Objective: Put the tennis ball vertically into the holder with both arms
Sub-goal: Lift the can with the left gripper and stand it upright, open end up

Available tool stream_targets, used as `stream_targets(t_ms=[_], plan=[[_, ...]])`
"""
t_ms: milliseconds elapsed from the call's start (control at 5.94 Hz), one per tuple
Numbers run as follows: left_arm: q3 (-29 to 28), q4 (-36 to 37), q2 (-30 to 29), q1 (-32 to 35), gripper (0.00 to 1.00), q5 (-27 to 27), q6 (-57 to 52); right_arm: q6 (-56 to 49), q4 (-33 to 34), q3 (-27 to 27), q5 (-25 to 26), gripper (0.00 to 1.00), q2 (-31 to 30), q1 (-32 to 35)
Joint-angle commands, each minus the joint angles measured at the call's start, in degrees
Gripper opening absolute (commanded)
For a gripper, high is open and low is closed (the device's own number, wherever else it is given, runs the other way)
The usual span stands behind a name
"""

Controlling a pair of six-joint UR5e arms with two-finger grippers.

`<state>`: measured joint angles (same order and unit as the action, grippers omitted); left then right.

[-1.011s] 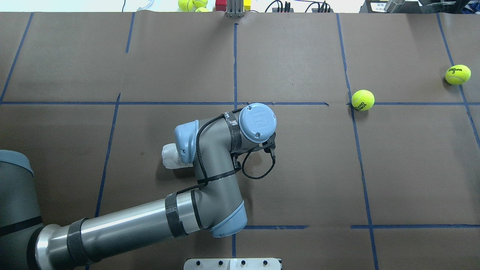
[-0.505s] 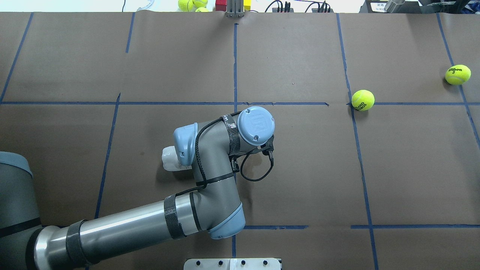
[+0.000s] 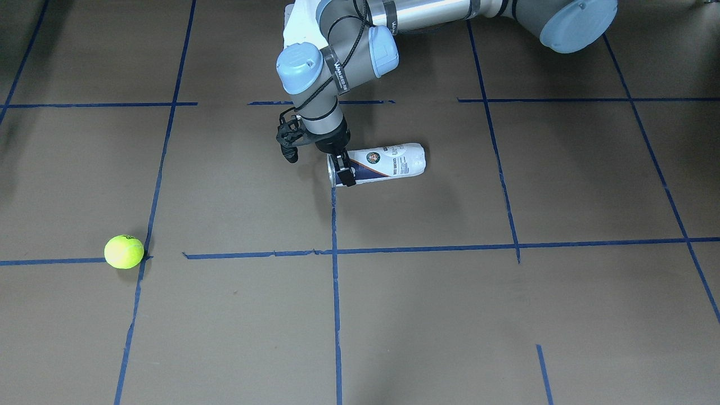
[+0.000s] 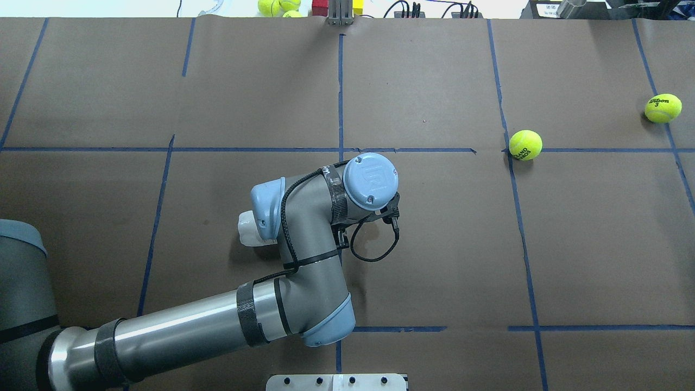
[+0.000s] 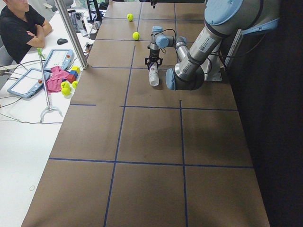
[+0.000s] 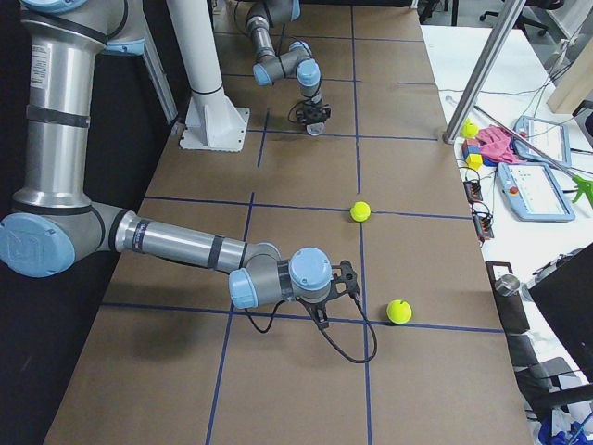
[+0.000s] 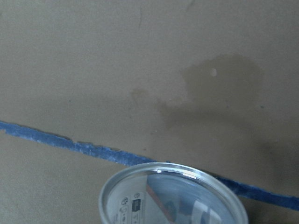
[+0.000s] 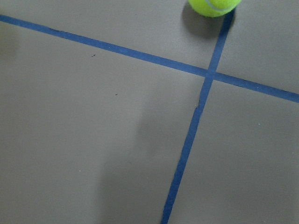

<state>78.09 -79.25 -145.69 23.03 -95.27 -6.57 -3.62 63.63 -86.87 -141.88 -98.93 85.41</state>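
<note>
The holder (image 3: 388, 162), a clear labelled can with a silver rim, lies on its side at mid table. Only its white end (image 4: 248, 231) shows past my left arm in the overhead view. My left gripper (image 3: 341, 171) points down at the can's open end, its black fingers (image 3: 344, 173) apart on either side of the can. The left wrist view shows that rim (image 7: 170, 166) from above. One tennis ball (image 4: 525, 144) lies right of centre, another (image 4: 662, 107) at the far right. My right gripper (image 6: 321, 317) hovers low beside that far ball (image 6: 398, 311); I cannot tell whether it is open or shut.
Blue tape lines grid the brown table cover (image 4: 434, 244). Spare balls (image 4: 277, 6) and coloured blocks (image 4: 320, 6) sit past the back edge. The white robot base (image 4: 336, 382) is at the front edge. An operator (image 5: 19, 28) sits by a side desk.
My left wrist has shifted slightly left and down. The can's white end has moved a little to the right under it. The balls have not moved.
</note>
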Motion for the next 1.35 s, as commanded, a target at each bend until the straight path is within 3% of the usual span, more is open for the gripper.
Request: stream_targets(t_ms=[0,168,505,1011,1179], plan=[[7.8,-1.8,0.1,1.7,0.66,0.0,0.1,1.6,-0.1,-0.5,-0.1,1.00,0.5,0.0],[13.7,-2.2,1.5,2.7,0.66,-0.1,0.8,5.1,-0.2,-1.5,-0.2,1.00,0.9,-0.1],[20.7,-19.1,7.5,5.7,0.66,-0.4,9.1,5.6,-0.1,-2.7,-0.2,1.00,2.2,-0.3],[20.0,-53.9,16.2,6.6,0.66,-0.4,20.3,14.4,-0.2,-3.0,-0.1,1.00,9.1,-3.0],[20.0,-59.8,16.3,6.6,0.66,-0.4,20.5,23.1,-0.5,-3.7,0.0,1.00,11.7,-3.1]])
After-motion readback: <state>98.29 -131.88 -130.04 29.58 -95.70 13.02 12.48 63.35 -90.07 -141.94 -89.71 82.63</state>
